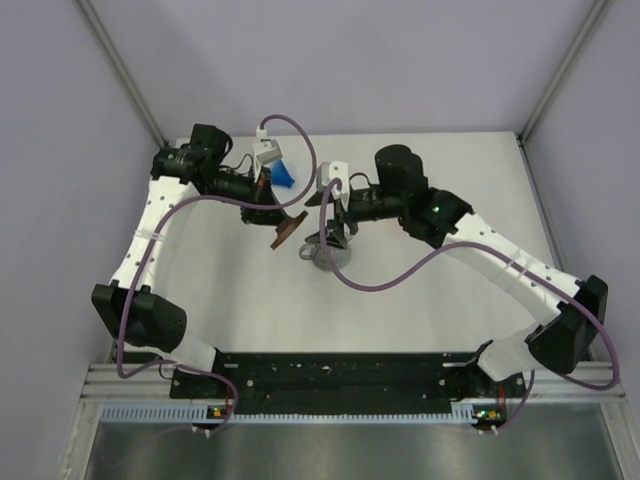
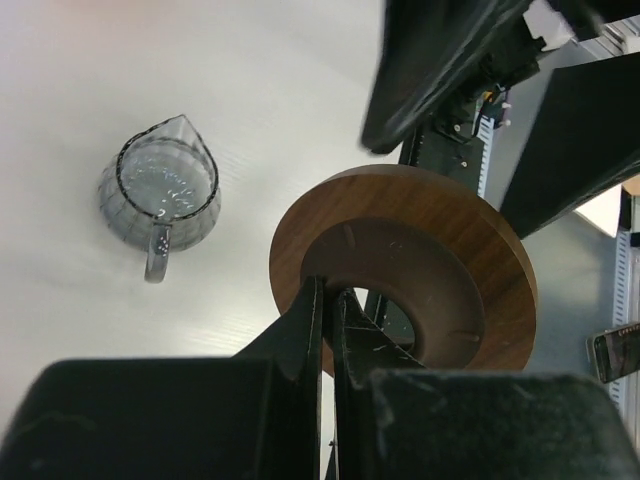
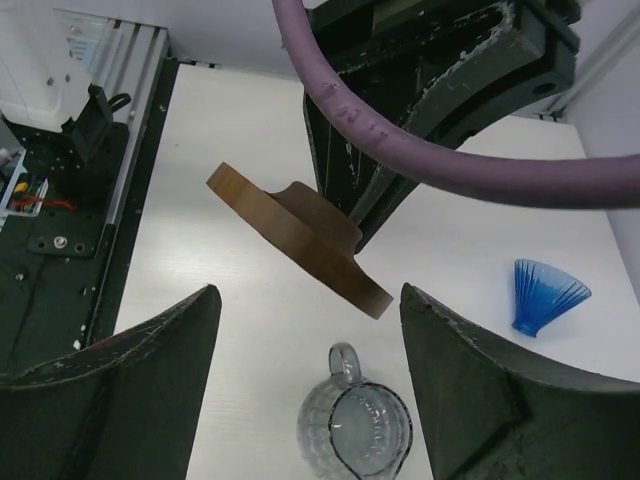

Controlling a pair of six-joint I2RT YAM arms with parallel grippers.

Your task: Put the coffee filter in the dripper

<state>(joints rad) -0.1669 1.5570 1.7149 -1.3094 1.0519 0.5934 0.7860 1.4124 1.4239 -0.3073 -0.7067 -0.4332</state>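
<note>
The blue ribbed dripper (image 1: pixel 285 176) lies on its side on the table at the back, and also shows in the right wrist view (image 3: pixel 548 295). No coffee filter is in view. My left gripper (image 1: pixel 278 222) is shut on the inner rim of a flat brown ring (image 2: pixel 420 250) and holds it tilted above the table. The ring also shows in the top view (image 1: pixel 289 231) and the right wrist view (image 3: pixel 300 240). My right gripper (image 3: pixel 310 305) is open and empty, hovering over a grey translucent handled cup (image 3: pixel 355 430), just right of the ring.
The grey cup (image 1: pixel 324 254) stands upright on the table near the middle and also shows in the left wrist view (image 2: pixel 160 190). The two grippers are close together above it. Purple cables loop over both arms. Metal frame posts stand at the back corners.
</note>
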